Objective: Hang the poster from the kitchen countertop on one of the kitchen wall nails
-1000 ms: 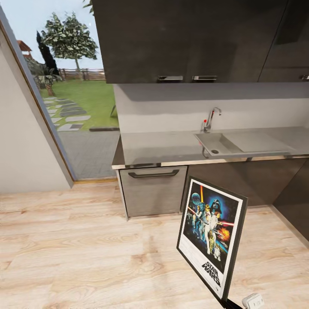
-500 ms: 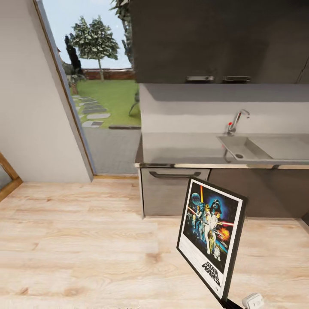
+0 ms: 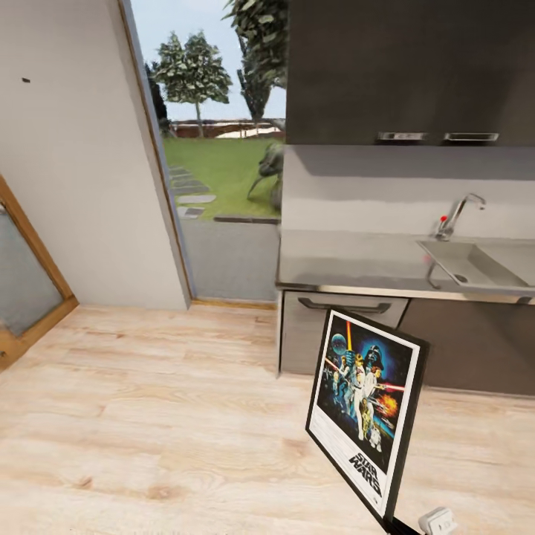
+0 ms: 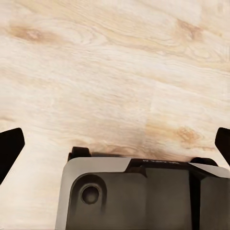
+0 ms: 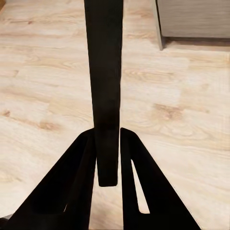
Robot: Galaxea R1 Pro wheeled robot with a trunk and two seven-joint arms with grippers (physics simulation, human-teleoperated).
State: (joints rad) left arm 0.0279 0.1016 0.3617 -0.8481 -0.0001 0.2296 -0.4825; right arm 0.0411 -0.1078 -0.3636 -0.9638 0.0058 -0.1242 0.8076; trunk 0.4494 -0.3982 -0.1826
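Observation:
The poster (image 3: 364, 412) stands upright and slightly turned over the wooden floor, its Star Wars artwork facing me. My right gripper (image 5: 108, 158) is shut on its lower edge; in the right wrist view the poster (image 5: 105, 72) is a dark edge-on strip between the two fingers (image 5: 79, 182). The grey kitchen countertop (image 3: 349, 256) with sink (image 3: 468, 266) and chrome tap (image 3: 457, 215) lies behind it, to the right. A wall nail (image 3: 26, 79) is a dark speck high on the light grey wall at left. My left gripper (image 4: 115, 139) hangs open over bare floor.
A tall glass opening (image 3: 215, 186) onto the garden sits between the grey wall and the cabinets. A wood-framed glass door (image 3: 22, 286) leans in at the far left. Dark upper cabinets (image 3: 409, 67) hang over the worktop. Light wooden floor (image 3: 148, 401) spreads out in front.
The camera has swung left: worktop and sink slid right in the picture, and the grey wall with the nail and the wooden door came into view. The poster stays held the same.

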